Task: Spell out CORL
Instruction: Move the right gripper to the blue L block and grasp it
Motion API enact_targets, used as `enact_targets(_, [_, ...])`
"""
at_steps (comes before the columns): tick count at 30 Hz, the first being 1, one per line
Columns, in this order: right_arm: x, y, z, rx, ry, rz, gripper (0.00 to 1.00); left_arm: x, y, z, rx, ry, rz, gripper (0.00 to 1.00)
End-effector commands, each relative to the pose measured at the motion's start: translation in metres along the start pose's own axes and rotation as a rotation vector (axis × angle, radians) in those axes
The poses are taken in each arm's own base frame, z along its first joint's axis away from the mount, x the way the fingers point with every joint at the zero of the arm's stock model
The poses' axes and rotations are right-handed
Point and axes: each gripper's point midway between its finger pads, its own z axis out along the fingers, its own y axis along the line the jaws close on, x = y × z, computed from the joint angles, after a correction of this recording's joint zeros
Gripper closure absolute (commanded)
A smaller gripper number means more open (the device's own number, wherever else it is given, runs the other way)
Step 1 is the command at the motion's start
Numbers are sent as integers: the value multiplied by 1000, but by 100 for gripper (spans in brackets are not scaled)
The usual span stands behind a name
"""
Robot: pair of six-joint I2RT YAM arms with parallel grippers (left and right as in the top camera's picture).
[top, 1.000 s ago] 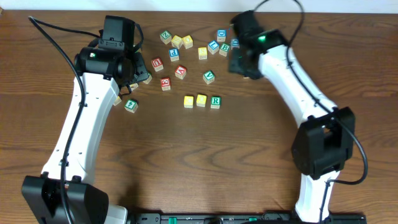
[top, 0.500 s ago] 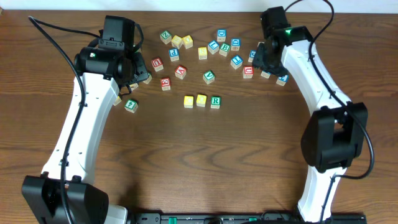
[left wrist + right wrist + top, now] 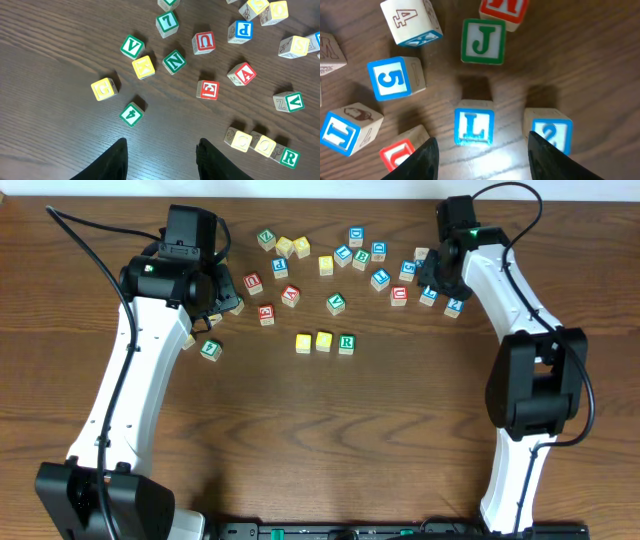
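Mid-table stands a row of three cubes: yellow C (image 3: 304, 342), yellow O (image 3: 324, 340) and the green R cube (image 3: 346, 343). The left wrist view shows the same C (image 3: 241, 140), O (image 3: 263, 145) and R (image 3: 288, 157) at its lower right. The blue L cube (image 3: 474, 126) lies flat on the table, just ahead of and between the tips of my open right gripper (image 3: 482, 140). Overhead, the right gripper (image 3: 436, 280) hangs over the right cluster, beside the L (image 3: 428, 296). My left gripper (image 3: 162, 142) is open high over letter cubes at the left (image 3: 212, 295).
Around the L lie a green J (image 3: 482, 40), a blue 5 (image 3: 392, 79), a blue 2 (image 3: 551, 132) close on the right and a red cube (image 3: 397, 152) on the left. Several other letter cubes, such as a red A (image 3: 290, 295), are scattered along the back.
My right arm has swung to the right, from the back-centre cubes to the right cluster, and now hovers over the L. The left arm and the three-cube row have not moved.
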Motion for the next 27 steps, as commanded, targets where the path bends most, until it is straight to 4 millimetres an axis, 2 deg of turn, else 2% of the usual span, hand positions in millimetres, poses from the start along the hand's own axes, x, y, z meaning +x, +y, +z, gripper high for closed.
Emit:
enact_targets(1, [6, -1, 15, 4, 26, -26, 49, 1, 5, 2, -21, 3, 5, 56])
enact_targets(10, [15, -1, 39, 12, 65, -30, 54, 1, 5, 2, -21, 3, 5, 56])
enact_targets(27, [11, 1, 42, 2, 46, -44, 69, 1, 5, 2, -21, 3, 5, 56])
